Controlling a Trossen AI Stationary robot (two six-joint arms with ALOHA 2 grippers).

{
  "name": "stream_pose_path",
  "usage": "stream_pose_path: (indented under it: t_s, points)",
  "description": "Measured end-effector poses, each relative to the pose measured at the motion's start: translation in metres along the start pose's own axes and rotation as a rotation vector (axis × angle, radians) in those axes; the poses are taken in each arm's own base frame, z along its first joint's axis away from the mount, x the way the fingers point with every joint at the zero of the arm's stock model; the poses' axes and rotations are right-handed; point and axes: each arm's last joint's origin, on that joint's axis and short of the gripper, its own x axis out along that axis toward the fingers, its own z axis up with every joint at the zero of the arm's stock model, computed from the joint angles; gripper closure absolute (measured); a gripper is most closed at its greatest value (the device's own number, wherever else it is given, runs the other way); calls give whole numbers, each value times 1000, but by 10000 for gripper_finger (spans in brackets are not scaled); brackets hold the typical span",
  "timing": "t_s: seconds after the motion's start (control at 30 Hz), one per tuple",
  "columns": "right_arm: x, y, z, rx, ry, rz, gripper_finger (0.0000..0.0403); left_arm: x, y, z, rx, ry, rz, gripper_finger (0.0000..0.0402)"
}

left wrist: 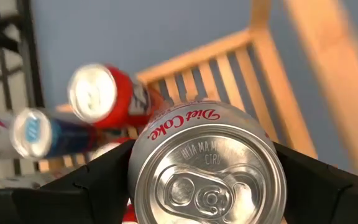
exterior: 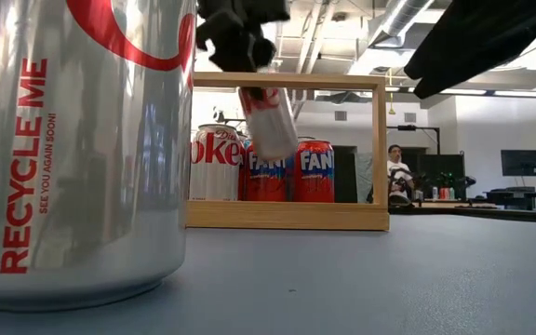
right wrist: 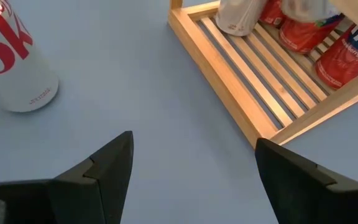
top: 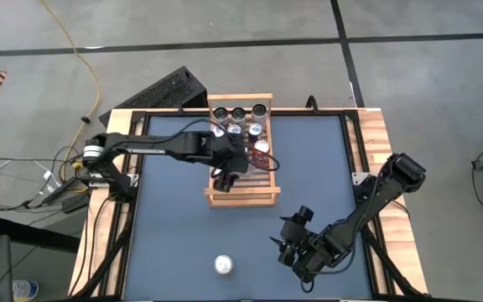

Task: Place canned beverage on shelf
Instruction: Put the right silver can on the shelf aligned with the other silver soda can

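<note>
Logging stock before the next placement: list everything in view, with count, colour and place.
Diet Coke can: one, silver, held tilted above the shelf by the left gripper.
Diet Coke can: one, silver, standing alone on the table's near edge.
Cans on shelf: several, red, blue and silver, at its far end.
Shelf: one, light wood, table centre.
Table: one, blue top.
Person: one, seated in the background.
Left gripper: over the shelf.
Right gripper: open, empty, above the table.
</note>
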Motion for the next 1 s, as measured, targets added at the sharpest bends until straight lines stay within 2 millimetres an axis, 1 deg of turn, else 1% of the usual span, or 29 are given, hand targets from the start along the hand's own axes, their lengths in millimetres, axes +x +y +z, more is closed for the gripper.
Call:
stream_pose_path:
  t_s: [0.2,0.33,0.47,0.57,0.63,0.8,1.0]
  points:
    - [0,0,0,-1,0,0,97,22,3,-8,-6,72,-16,95]
    - [5,2,-4,-17,4,-17,97,28,2,-9,9,91,-24,95]
    - [17,7,-11,-29,14,-36,97,28,3,-7,11,88,-28,95]
    - [19,9,-10,-11,12,-32,97,32,2,-6,9,83,-41,95]
    - [21,9,-11,-5,14,-37,97,38,2,-7,-5,114,-54,95]
    - [20,9,-11,-1,18,-38,97,51,6,1,-37,153,-93,95]
    - [20,9,-12,3,16,-34,97,60,12,17,-55,204,-115,95]
